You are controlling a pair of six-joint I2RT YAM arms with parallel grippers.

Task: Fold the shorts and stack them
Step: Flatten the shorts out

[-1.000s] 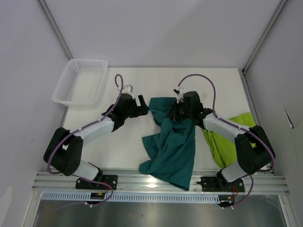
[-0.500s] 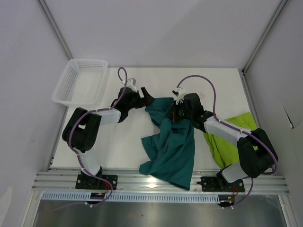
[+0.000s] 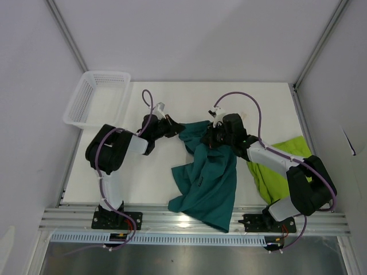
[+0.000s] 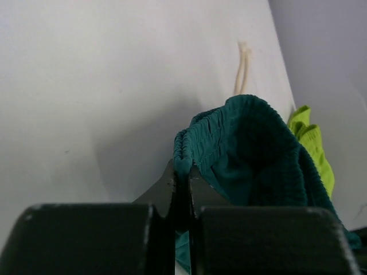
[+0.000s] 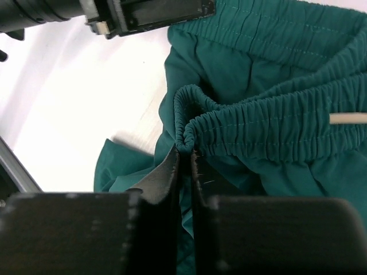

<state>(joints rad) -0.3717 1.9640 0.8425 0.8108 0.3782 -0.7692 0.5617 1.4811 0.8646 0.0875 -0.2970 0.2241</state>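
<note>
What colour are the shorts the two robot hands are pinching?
The shorts are dark teal, clearest in the right wrist view.

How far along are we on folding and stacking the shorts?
Nothing is folded yet. In hand: the left gripper and right gripper are both shut on the waistband of the teal shorts, which are rumpled. The lime green shorts lie crumpled, untouched. Left: fold both pairs, then stack them.

My counter (image 3: 189, 100) is plain white, boxed in by pale grey walls (image 3: 200, 34) with metal struts (image 3: 322, 41) at the back corners. An aluminium rail (image 3: 155, 220) runs along its near edge.
</note>
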